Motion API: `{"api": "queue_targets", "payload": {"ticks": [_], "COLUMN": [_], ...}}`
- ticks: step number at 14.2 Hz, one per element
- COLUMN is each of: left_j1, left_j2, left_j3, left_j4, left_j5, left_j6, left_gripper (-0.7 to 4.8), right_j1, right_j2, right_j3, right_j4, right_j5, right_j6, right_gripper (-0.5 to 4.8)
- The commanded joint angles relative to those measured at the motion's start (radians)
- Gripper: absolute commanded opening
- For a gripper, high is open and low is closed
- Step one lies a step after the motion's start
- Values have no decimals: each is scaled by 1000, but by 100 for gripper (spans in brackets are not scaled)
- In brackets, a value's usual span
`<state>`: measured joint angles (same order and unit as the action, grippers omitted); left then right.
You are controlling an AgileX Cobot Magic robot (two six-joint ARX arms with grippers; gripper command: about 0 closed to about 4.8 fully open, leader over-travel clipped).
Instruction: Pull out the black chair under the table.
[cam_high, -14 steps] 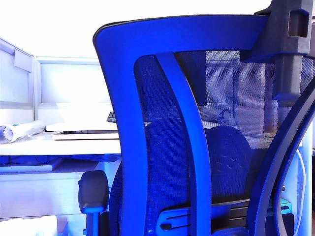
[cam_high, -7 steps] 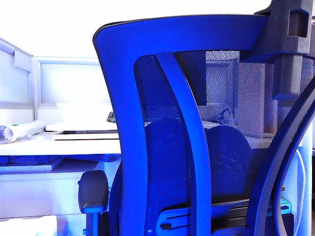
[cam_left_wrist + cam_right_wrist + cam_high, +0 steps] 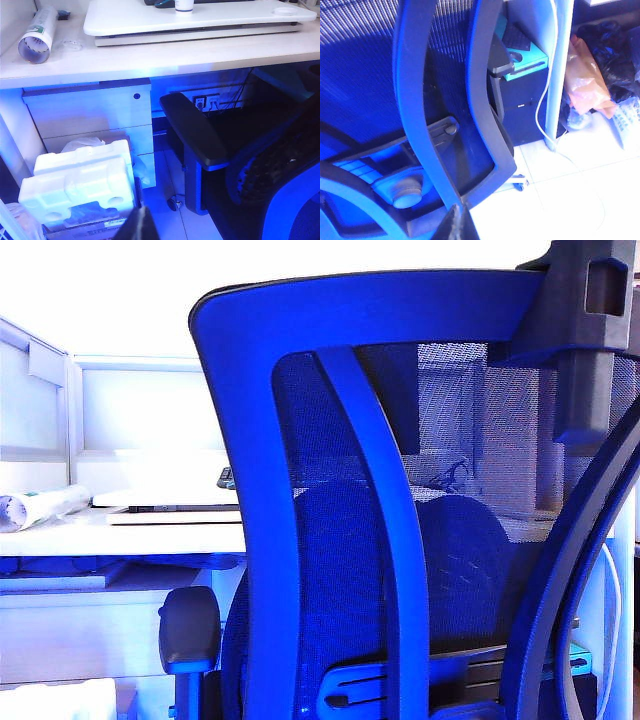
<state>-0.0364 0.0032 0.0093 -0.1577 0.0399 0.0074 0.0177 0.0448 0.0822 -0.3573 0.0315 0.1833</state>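
Exterior view is filled by the black chair, its mesh back partly hiding the desk behind. The left wrist view shows its armrest under the desk edge, open floor beside. Left gripper and right gripper fingers meet, holding nothing.

The black chair fills the front; foam block crowds the table's underside.
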Motion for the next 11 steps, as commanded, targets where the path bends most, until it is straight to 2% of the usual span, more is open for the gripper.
{"api": "queue_targets", "payload": {"ticks": [1, 11], "left_j1": [1, 1], "left_j2": [0, 0], "left_j3": [-2, -2], "left_j4": [-22, -21], "left_j5": [-2, 1], "left_j6": [4, 4], "left_gripper": [-4, -4], "right_j1": [0, 1], "right_j2": [0, -1], "right_j3": [-27, -26], "right_j4": [26, 25], "right_j5": [2, -8], "right_j6": [3, 3], "right_gripper": [-7, -6]}}
